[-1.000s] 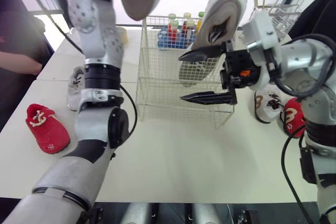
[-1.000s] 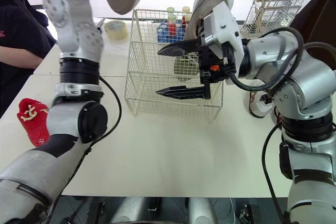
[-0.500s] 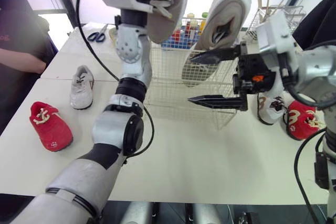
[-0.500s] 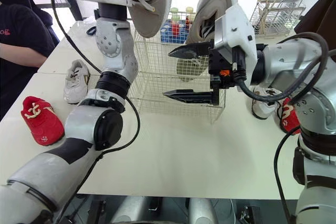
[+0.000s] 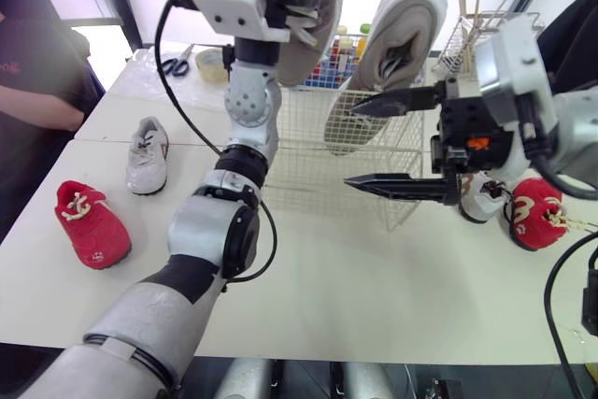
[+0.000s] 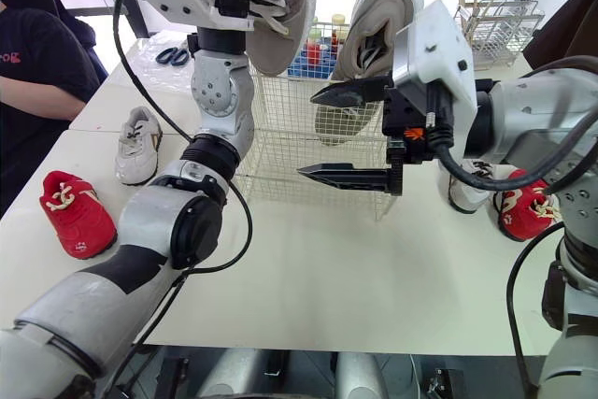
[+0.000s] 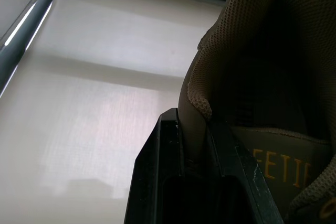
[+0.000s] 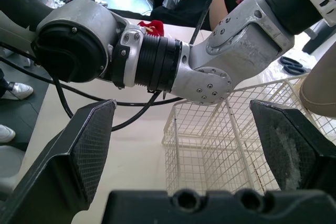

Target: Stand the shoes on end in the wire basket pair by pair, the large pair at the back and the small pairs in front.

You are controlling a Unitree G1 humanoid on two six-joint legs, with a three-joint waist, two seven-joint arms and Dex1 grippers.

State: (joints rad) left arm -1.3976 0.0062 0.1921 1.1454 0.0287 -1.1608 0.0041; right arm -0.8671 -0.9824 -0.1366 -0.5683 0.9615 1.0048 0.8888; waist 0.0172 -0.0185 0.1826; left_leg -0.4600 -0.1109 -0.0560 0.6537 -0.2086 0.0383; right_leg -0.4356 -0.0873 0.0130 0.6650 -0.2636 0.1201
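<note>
Large tan shoe (image 5: 322, 7) hangs high over the left side of the wire basket (image 5: 308, 151), toe down, laces turned toward the robot; the left gripper (image 7: 193, 129) is clamped on its mesh heel collar, one black finger inside the shoe and one outside. Its mate, a second large shoe (image 5: 397, 35), stands on end in the basket's back right part, open top facing the robot and its upper half rising above the rim. The basket sits toward the far middle of the white tabletop (image 5: 318, 277). Just in front of the basket the right gripper (image 5: 353, 145) hangs with its two fingers spread wide, holding nothing. Near the tabletop's left edge lie a small white shoe (image 5: 148, 154) and, closer to the near edge, a small red shoe (image 5: 92, 223). Toward the right edge, beside the basket, a small white-and-brown shoe (image 5: 481, 192) and another small red shoe (image 5: 534, 212) sit side by side. Scissors (image 5: 175, 63) and a roll of tape (image 5: 213, 61) lie near the far left corner, a blue crate of bottles (image 6: 313, 53) stands behind the basket, and a wire rack of sticks (image 6: 495, 21) occupies the far right corner. A person in dark clothing (image 5: 37, 72) sits past the left edge.
</note>
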